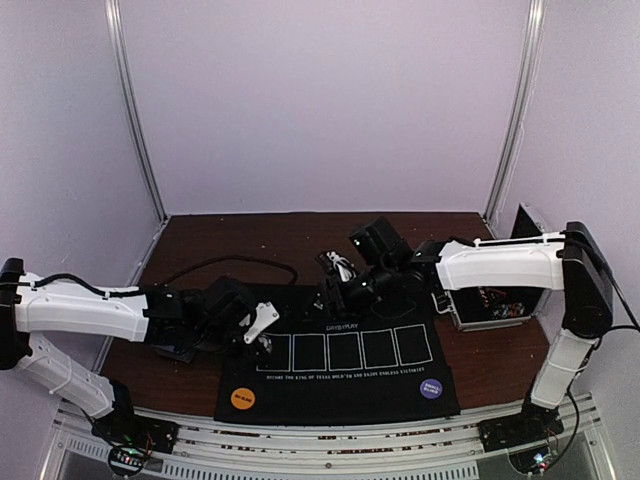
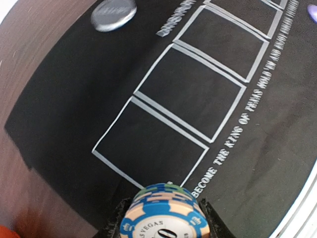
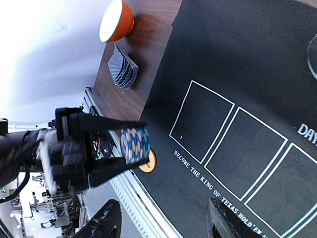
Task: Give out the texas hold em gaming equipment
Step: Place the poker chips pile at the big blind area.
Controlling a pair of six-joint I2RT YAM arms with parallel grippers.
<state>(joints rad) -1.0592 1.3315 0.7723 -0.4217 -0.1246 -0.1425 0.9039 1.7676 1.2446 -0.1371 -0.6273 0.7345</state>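
Room: pale lavender walls with metal corner posts close in a dark brown wooden table [image 1: 200,235].
Surface: a black mat with five white card outlines [image 1: 340,385] lies on the wood at the near middle.
Around, right: an open silver metal case [image 1: 492,305] stands just beside the mat's right edge. The right arm's white forearm crosses above it and hides part of it.
Around, left: an orange bowl with a white inside [image 3: 116,21] sits on bare wood, off the mat.
Cards: a fanned pile of blue-grey-backed playing cards [image 3: 123,67] rests on the wood near the bowl, just off the mat's edge.
Discs: a flat orange round disc [image 1: 242,397] lies at the mat's near-left corner and a purple round disc [image 1: 431,388] at the near-right. A clear round dealer disc [image 2: 114,12] lies beyond the outlines.
Left arm: stretched low across the wood, its wrist over the mat's left edge.
Left gripper [image 2: 163,208]: clamped on a blue, green and peach striped chip stack [image 3: 135,145] by the first outline's near corner. The stack partly hides the orange disc from the right wrist camera. Whether it touches the mat cannot be told.
Right arm: elbow high at the right, forearm reaching left to the mat's far middle.
Right gripper [image 3: 163,204]: fingers spread wide, holding nothing, with the mat and the white metal rail at the table's near edge showing between them.
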